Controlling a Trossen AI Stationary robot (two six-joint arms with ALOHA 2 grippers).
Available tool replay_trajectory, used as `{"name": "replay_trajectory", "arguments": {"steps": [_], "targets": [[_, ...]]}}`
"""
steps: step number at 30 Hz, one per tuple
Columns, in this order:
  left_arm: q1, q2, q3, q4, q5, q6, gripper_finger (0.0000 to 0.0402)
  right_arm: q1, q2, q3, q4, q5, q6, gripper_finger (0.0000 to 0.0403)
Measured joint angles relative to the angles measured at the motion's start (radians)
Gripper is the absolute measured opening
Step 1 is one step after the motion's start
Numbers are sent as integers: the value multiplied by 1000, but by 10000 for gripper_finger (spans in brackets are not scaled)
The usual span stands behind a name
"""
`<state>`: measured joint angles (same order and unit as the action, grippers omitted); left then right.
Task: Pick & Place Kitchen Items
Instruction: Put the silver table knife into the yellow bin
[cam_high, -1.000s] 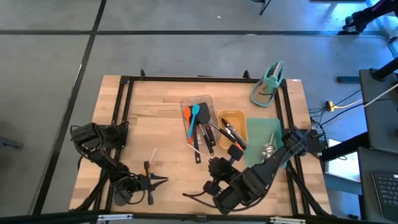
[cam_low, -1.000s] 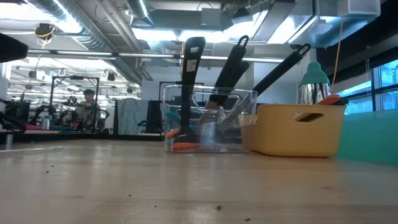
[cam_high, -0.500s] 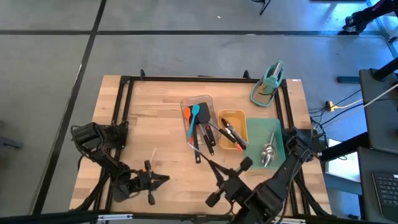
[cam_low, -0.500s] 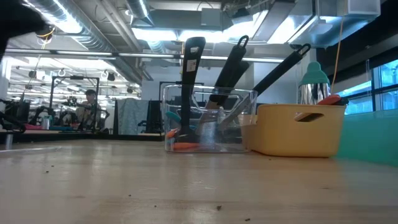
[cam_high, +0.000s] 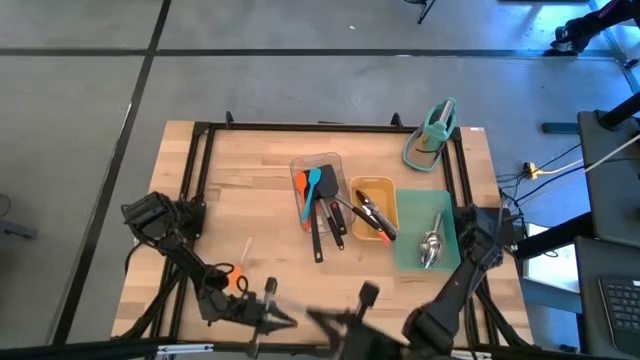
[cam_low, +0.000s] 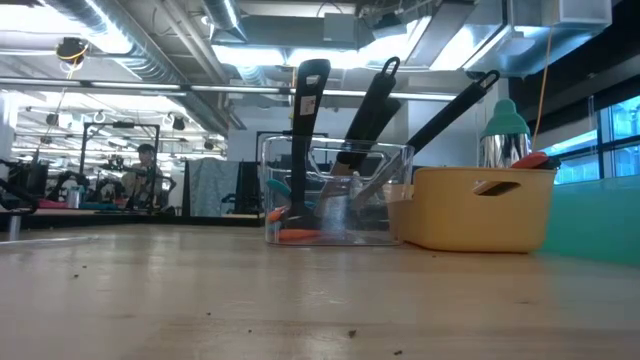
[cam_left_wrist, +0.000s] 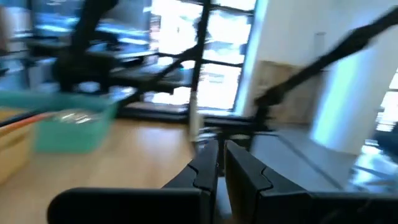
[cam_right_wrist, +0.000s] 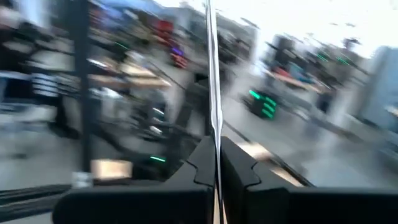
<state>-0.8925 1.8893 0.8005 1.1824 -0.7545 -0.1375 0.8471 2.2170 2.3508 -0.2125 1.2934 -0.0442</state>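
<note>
Over surface, high view: most utensils sorted. Spatulas and turners (cam_high: 318, 200) in clear tray (cam_high: 300, 163), tongs (cam_high: 374, 214) in yellow tray (cam_high: 374, 182), spoons (cam_high: 432, 243) in teal tray (cam_high: 415, 195). Left gripper (cam_high: 283, 320) and right gripper (cam_high: 322, 318) raised at near edge, blurred.

Low view: handles lean out of clear tray; surface (cam_low: 200, 290) bare in front.

Left wrist: fingers (cam_left_wrist: 205, 169) clenched, nothing held.

Right wrist: fingers (cam_right_wrist: 245, 169) pinched shut on a long thin metal utensil.

Judgement: placing looks unfinished; move arms slowly, keep grippers from colliding.

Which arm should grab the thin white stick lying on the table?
Probably the left. The white stick lies on the table's left half, right beside the left arm. The left pincer is somewhat nearer to it than the right pincer, whose arm would need to reach across.
</note>
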Motion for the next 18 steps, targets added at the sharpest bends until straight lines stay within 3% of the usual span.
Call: {"name": "replay_trajectory", "arguments": {"steps": [3,6,10,12,15,18], "targets": [[-10,0,28,26,75,40,19,36,28,0,237,-105,-213,3],[-34,0,50,135,161,130,20,70,40,0,353,-179,-335,3],[-49,0,96,335,398,299,20,90,75,0,505,-290,-462,3],[-46,-1,138,386,463,375,20,91,102,0,578,-348,-518,3],[-32,-4,233,341,483,483,24,82,132,0,688,-371,-592,3],[-13,-9,344,165,484,539,42,57,154,0,758,-325,-638,3]]}}
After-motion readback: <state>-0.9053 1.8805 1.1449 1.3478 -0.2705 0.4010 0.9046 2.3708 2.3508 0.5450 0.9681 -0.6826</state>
